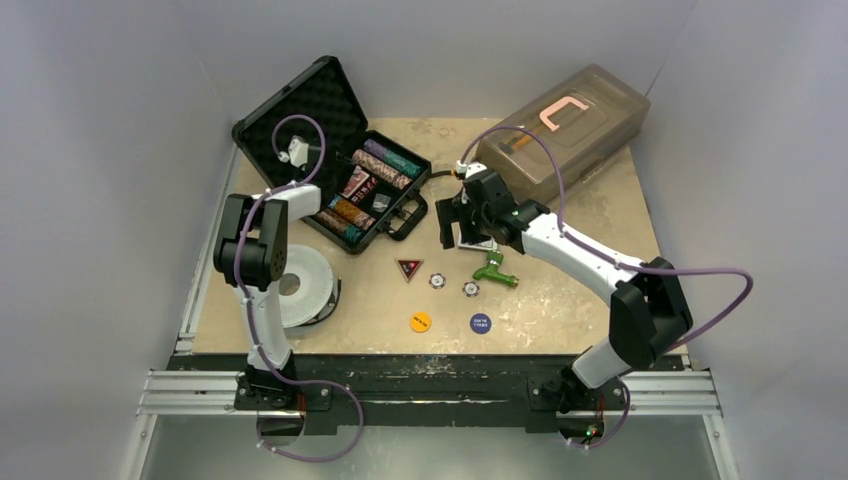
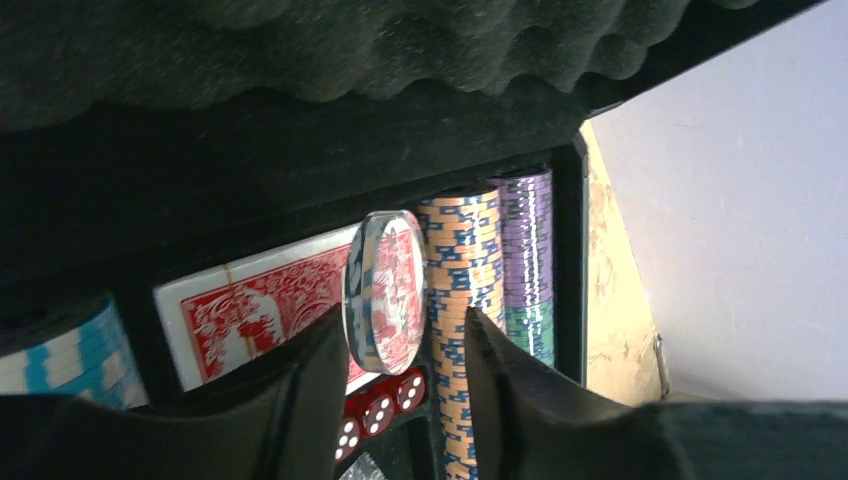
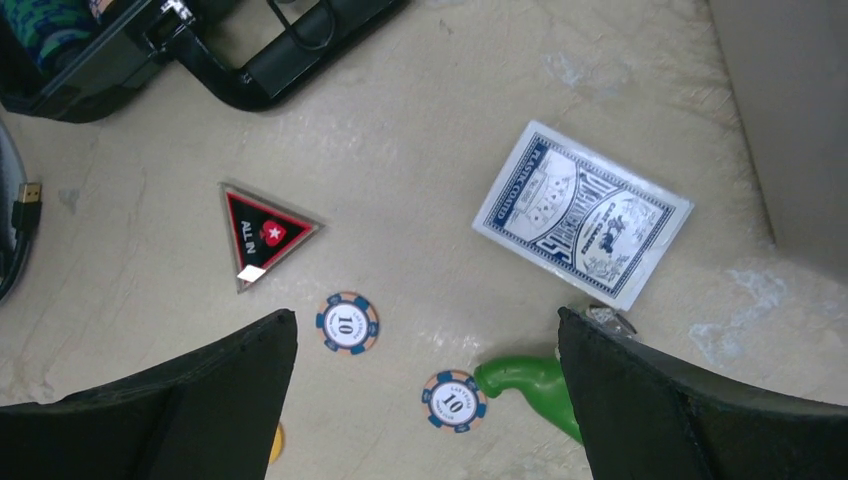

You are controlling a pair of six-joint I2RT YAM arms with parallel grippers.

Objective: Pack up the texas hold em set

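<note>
Two arms stand at the near edge of a tan bench (image 1: 370,300). At far left a white tape roll (image 1: 300,285) lies flat beside the left arm.

The left claw (image 2: 402,322) is inside the open black case (image 1: 320,95), which sits at the rear left with its foam lid tilted up. The claw is released. A clear disc (image 2: 385,300) stands on edge between the fingertips and is narrower than the gap. Around the disc in the tray are a red deck (image 2: 250,310), red dice (image 2: 380,410) and chip rows (image 2: 460,280).

In front of the case handle, the triangle marker (image 3: 262,235) lies flat on the bench. Right of it come the left chip (image 3: 347,323) and the right chip (image 3: 455,400), the latter just beside a green faucet (image 3: 525,385). Nearer the arms lie an orange button (image 1: 420,321) and a blue button (image 1: 481,323).

The right claw (image 3: 425,318) hangs just behind the two chips, spread wide and grasping nothing. The blue deck (image 3: 580,215) lies flat on the bench below it. A grey box (image 1: 590,120) stands at the rear right.
</note>
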